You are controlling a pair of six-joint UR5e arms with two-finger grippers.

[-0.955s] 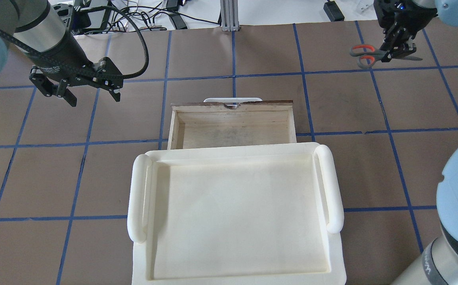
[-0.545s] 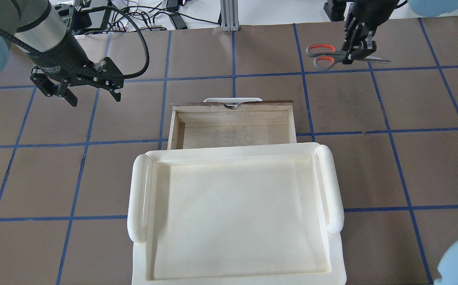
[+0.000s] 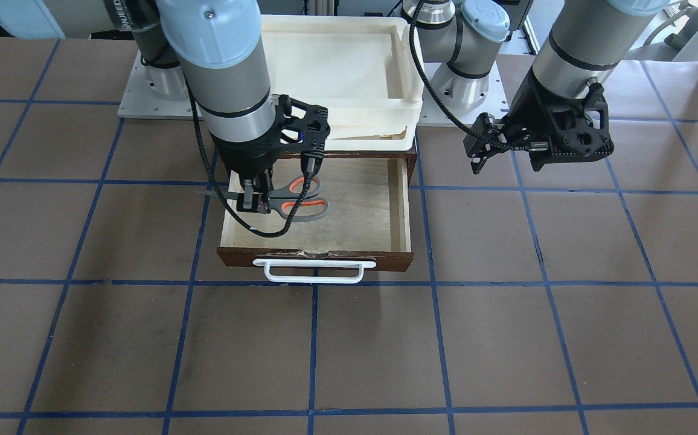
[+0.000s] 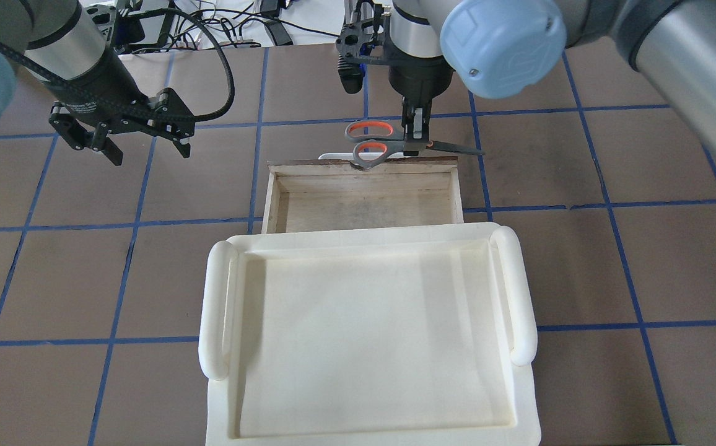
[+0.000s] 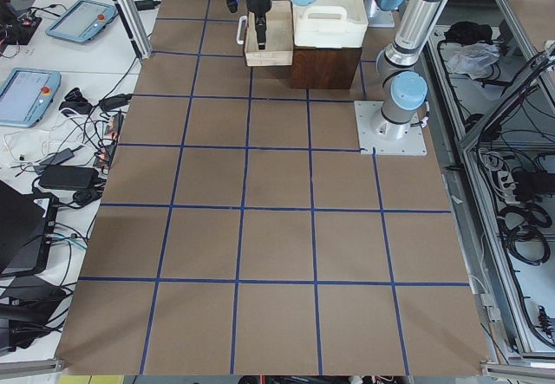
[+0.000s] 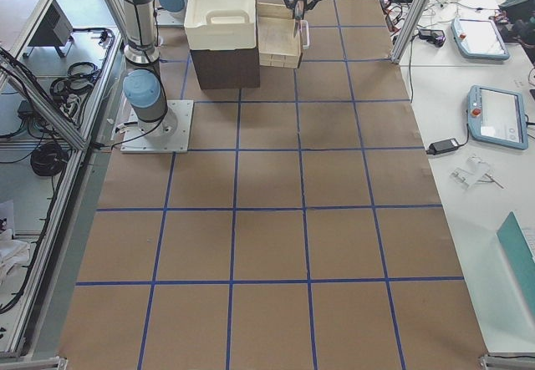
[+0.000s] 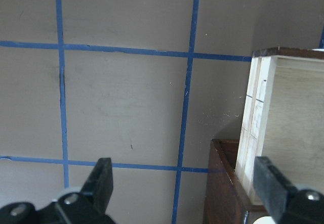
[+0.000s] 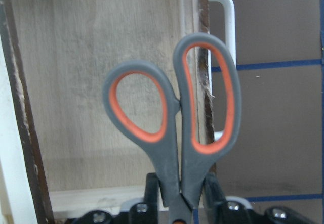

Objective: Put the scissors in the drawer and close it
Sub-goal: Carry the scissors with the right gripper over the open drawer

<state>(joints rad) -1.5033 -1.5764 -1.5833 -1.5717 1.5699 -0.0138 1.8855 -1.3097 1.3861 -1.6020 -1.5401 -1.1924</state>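
Note:
The scissors (image 4: 367,145), grey handles lined orange-red, hang level in my right gripper (image 4: 417,137), which is shut on them near the pivot. In the front view the scissors (image 3: 300,196) are above the open drawer's pale interior (image 3: 361,205), with the blade tip past its side wall. The drawer (image 4: 364,207) is pulled out, with a dark brown front (image 3: 316,257) and a white handle (image 3: 314,270). The right wrist view shows the scissors (image 8: 172,113) over the drawer floor (image 8: 91,82). My left gripper (image 4: 147,153) is open and empty, left of the drawer.
Stacked white plastic trays (image 4: 218,310) sit on top of the dark cabinet, over the drawer's back. The left wrist view shows the drawer's side wall (image 7: 258,118) and brown table with blue tape lines (image 7: 185,113) under the open left gripper (image 7: 186,183).
My right arm has carried the scissors from the far right of the table leftward to over the drawer. The left arm has not moved.

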